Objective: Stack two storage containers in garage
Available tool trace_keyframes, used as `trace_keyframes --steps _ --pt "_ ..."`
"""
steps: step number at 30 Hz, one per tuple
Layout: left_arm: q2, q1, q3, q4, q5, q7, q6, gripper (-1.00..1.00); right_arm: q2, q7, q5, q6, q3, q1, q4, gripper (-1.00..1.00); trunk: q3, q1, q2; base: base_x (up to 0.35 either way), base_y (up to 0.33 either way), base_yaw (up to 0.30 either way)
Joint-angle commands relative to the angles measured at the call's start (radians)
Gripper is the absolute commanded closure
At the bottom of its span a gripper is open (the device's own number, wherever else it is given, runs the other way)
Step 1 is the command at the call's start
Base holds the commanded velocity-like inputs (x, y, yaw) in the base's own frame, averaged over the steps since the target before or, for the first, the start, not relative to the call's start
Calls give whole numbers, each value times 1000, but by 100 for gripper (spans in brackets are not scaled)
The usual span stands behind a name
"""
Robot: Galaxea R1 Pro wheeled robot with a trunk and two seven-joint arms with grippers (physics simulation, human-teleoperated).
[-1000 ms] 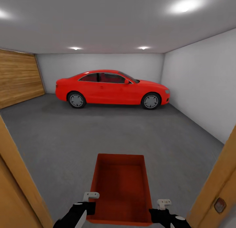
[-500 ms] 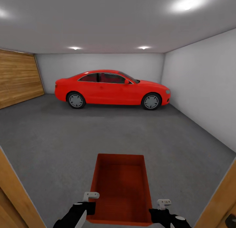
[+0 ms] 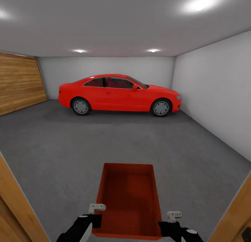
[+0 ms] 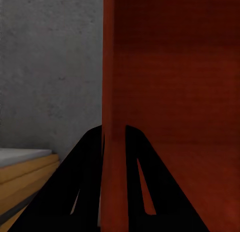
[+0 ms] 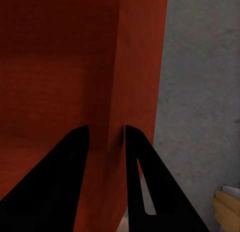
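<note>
My left fingers and right fingers each clench a side wall of the storage container, well short of the red car.

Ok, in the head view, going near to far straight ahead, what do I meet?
Left tool and right tool → storage container → concrete floor → red car → back wall.

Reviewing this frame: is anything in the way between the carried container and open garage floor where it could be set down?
Nothing visible blocks it. The storage container, pinched by the left gripper and right gripper on its side walls, faces bare concrete floor. The red car stands far back, by the rear wall.
</note>
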Motion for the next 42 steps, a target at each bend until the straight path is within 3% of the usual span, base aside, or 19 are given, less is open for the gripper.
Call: trace_keyframes --steps 1,13,23,42 --pt "-7 -2 13 -4 -8 36 9 100 0 -11 54 5 12 1 -1 100 -2 1 -2 0 3 0" --pt "-7 -2 12 -4 -8 36 9 100 0 -11 55 5 12 1 -1 100 -2 1 -2 11 0 0" --pt "-7 -2 12 -4 -8 36 8 100 0 -11 55 5 13 1 -1 100 -2 1 -2 264 0 0" --pt "-7 -2 12 -4 -8 36 9 100 0 -11 54 5 13 1 -1 100 -2 1 -2 100 0 0"
